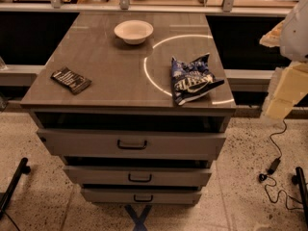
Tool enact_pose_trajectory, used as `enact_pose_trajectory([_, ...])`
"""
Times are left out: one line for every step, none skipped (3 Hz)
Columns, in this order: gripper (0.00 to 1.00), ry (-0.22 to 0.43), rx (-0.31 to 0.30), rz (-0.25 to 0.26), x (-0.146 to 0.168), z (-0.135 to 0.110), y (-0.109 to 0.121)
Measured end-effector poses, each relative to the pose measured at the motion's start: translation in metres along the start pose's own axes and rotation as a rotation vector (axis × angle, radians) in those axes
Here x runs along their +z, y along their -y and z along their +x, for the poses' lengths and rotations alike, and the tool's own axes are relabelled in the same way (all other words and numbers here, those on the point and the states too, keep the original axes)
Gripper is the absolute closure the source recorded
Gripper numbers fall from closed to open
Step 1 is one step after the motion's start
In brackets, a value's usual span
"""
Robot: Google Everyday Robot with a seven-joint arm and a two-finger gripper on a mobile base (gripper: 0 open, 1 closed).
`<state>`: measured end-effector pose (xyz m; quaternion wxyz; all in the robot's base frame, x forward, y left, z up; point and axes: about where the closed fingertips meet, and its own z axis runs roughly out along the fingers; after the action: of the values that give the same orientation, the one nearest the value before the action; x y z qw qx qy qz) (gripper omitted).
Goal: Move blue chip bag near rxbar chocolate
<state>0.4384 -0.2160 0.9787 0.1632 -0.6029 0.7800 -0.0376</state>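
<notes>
The blue chip bag (pixel 192 79) lies crumpled on the right side of the grey cabinet top (pixel 120 76), near its front right corner. The rxbar chocolate (pixel 71 80), a flat dark bar with white text, lies on the left side near the front left edge. The two are far apart. My gripper (pixel 284 93) hangs off the right side of the cabinet, to the right of the bag, apart from it and holding nothing that I can see.
A white bowl (pixel 134 32) stands at the back middle of the top. Below are three drawers (pixel 132 144), partly pulled out. A black cable (pixel 272 170) lies on the floor at right. A shelf rail (pixel 144 6) runs behind.
</notes>
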Motion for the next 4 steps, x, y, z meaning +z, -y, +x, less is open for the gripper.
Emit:
enact_pose_trajectory([0.00,0.000,0.000,0.000,0.000,0.000,0.000])
enact_pose_trajectory([0.00,-0.051,0.029,0.022,0.017,-0.011,0.017])
enact_pose_trajectory([0.00,-0.074,0.065,0.055,0.057,-0.033,0.053])
enact_pose_trajectory([0.00,-0.054,0.100,0.068,0.093,-0.051,0.070])
